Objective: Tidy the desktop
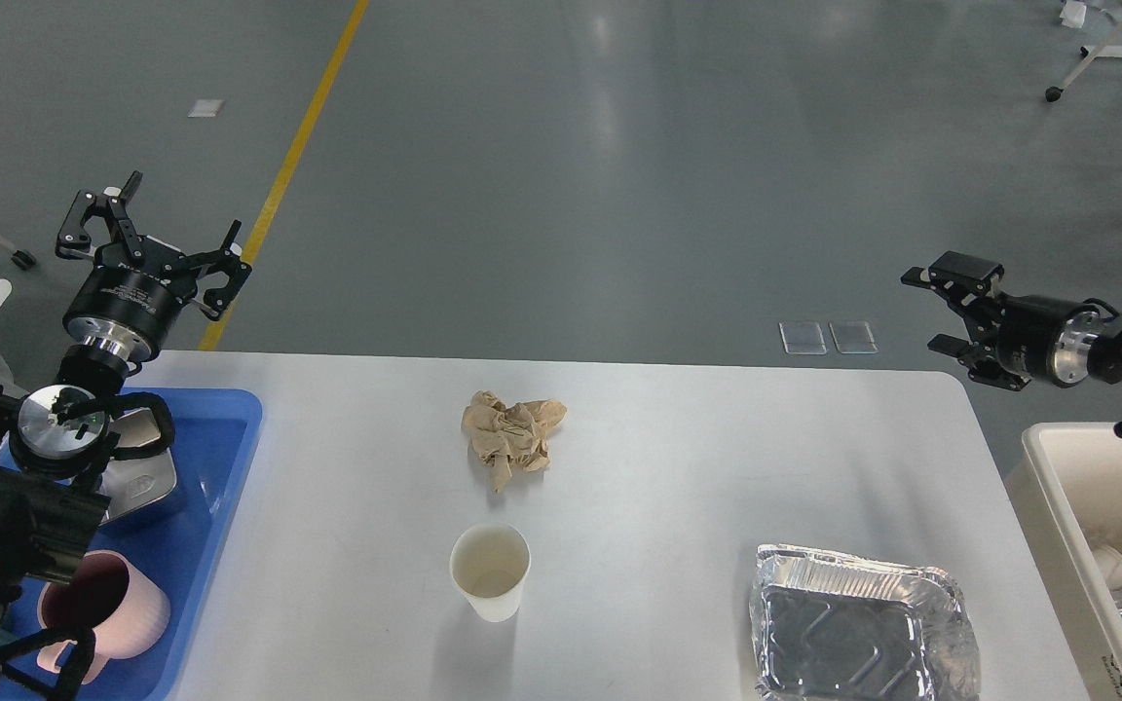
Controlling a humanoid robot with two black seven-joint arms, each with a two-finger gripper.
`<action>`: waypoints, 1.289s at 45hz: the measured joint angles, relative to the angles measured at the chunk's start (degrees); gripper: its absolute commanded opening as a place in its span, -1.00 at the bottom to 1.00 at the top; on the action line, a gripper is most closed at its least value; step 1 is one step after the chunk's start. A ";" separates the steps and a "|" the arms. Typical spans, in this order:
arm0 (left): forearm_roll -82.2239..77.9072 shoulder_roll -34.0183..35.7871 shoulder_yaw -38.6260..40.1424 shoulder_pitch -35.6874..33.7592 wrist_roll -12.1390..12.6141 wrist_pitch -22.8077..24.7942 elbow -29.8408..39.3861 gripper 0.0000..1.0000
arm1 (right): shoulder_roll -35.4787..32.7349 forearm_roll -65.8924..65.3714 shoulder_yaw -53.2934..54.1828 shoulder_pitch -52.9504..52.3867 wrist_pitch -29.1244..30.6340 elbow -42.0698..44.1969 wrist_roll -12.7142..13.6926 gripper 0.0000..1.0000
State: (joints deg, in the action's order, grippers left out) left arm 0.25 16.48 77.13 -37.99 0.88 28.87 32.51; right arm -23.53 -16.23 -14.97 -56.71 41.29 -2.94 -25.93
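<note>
The white desktop [697,467] holds a crumpled brown paper ball [511,435] at the middle, a white paper cup [490,571] upright in front of it, and a crinkled foil tray [858,628] at the front right. My left gripper [147,229] is open and empty, raised above the table's far left corner. My right gripper [941,312] is open and empty, held off the table's far right corner, pointing left.
A blue plastic tray [220,438] at the left edge holds a steel square container [142,482] and a pink mug [103,608], partly hidden by my left arm. A white bin [1058,477] with clear bottles stands to the right of the table.
</note>
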 measured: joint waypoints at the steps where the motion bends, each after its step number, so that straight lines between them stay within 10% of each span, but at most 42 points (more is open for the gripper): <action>1: 0.00 0.00 0.12 0.06 0.00 0.09 0.02 0.98 | -0.41 -0.72 -0.65 -0.13 0.29 0.00 -0.26 1.00; 22: 0.01 -0.08 0.80 0.37 -0.02 0.19 0.11 0.98 | 6.29 8.05 2.88 -3.87 0.09 3.88 5.59 1.00; 58: -0.15 0.15 0.51 0.09 0.36 -0.73 0.03 0.98 | 15.58 8.26 2.90 -6.74 -4.31 6.57 5.10 1.00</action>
State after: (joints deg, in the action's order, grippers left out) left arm 0.10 16.63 77.65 -37.90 1.24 28.14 32.53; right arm -7.95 -7.97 -12.07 -63.45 36.98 3.63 -20.83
